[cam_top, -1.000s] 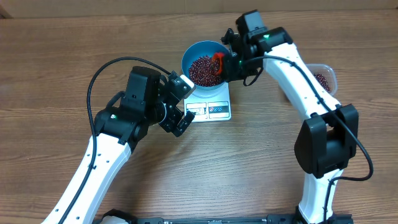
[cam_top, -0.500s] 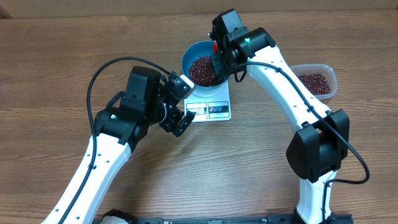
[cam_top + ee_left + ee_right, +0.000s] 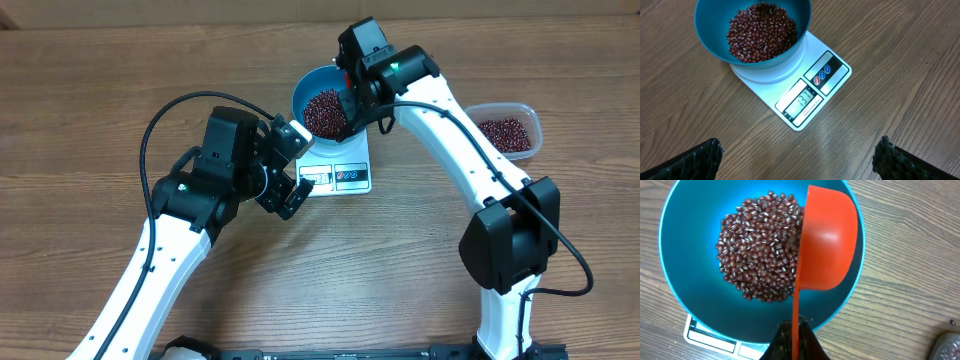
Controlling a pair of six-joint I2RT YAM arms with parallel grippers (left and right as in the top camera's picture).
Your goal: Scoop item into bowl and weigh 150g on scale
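Brown wood-grain bench [image 3: 80, 90] fills every view, evenly lit, with only soft shadows on it. From overhead the grain runs side to side, and a paler tan strip [image 3: 200, 8] borders the far edge.

Left end effector [image 3: 797, 155] wide open; right end effector [image 3: 795, 342] shut.

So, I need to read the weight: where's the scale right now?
Overhead view, centre: the scale sits under the blue bowl, display toward the left gripper.

A robot lab bench: two arms [image 3: 450, 130] on wooden table [image 3: 90, 90].
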